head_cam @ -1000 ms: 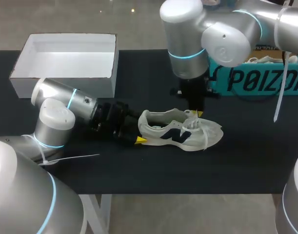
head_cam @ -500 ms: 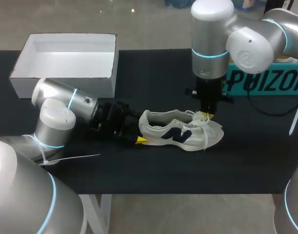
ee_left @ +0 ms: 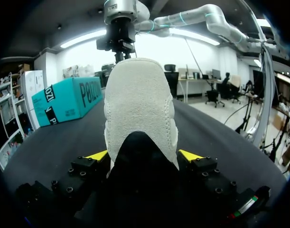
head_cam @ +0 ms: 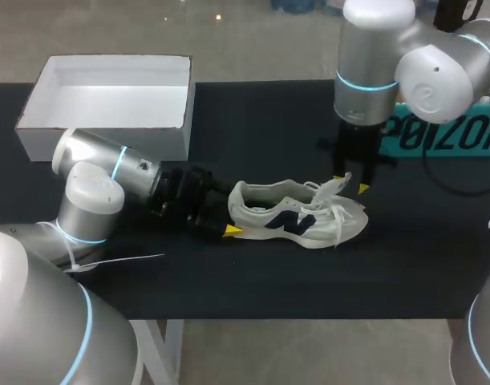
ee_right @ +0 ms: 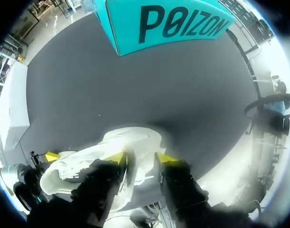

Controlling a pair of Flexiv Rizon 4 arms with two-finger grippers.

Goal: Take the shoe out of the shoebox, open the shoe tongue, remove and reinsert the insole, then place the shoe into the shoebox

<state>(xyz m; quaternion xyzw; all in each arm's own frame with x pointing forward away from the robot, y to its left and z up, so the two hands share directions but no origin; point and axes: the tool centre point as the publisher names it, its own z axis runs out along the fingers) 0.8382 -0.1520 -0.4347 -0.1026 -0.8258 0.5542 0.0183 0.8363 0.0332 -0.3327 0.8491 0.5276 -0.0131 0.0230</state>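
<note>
A white sneaker [head_cam: 297,215] with a navy side mark lies on its sole on the black table, toe to the right. My left gripper [head_cam: 231,220] is at its heel. In the left wrist view the heel [ee_left: 137,104] fills the gap, with both yellow fingers against it. My right gripper [head_cam: 350,184] hangs just above the lace area with its fingers apart. The raised tongue [head_cam: 333,188] stands between them. In the right wrist view the shoe [ee_right: 130,140] lies under that gripper [ee_right: 141,159], a white strip showing in the gap. The open white shoebox [head_cam: 108,140] stands at the back left.
A teal box [head_cam: 445,132] lies at the back right, just behind my right arm, and also shows in the right wrist view [ee_right: 168,21]. A white cable tie [head_cam: 124,259] sticks out from my left arm near the front edge.
My right arm has moved to the right along the shoe, from mid-lace to the tongue's end. Its fingers, shut before, now stand apart. The left arm and shoe have stayed put.
</note>
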